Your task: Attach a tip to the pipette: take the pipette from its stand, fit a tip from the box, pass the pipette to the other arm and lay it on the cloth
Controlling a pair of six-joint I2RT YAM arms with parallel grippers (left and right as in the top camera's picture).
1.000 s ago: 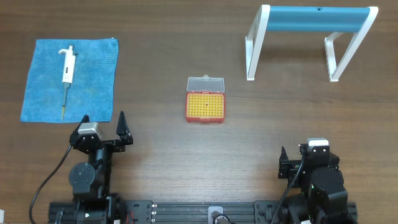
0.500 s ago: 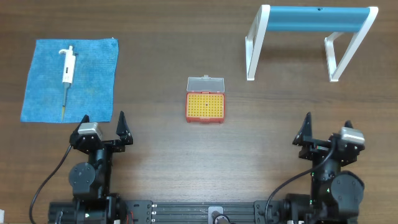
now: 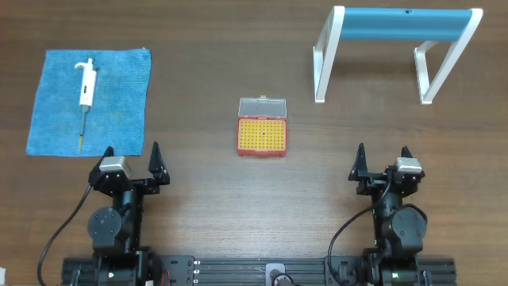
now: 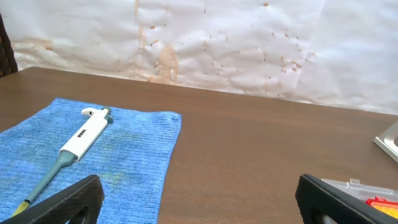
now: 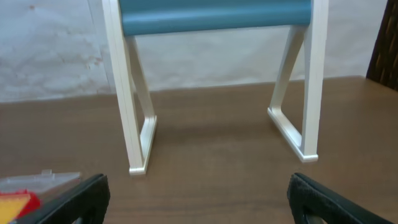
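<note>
Pipette: lies flat on the cloth, well to the left of the tip box; white body, with a yellowish tip at its narrow end, which points toward the arms' bases.
Cloth: blue, spread flat on the desk, well left of the tip box.
Tip box: orange-red, near the middle of the desk, its clear lid folded back on the far side and rows of yellow tips showing.
Stand: white legs under a blue top bar, to the right of the tip box and farther from the arms' bases.
Left gripper: left of the tip box and nearer the bases, just short of the cloth's near edge; its fingers are spread wide and hold nothing.
Right gripper: right of the tip box and nearer the bases, facing the stand; its fingers are spread wide and hold nothing.
Desk: dark brown wood grain, carrying the cloth, tip box and stand.
</note>
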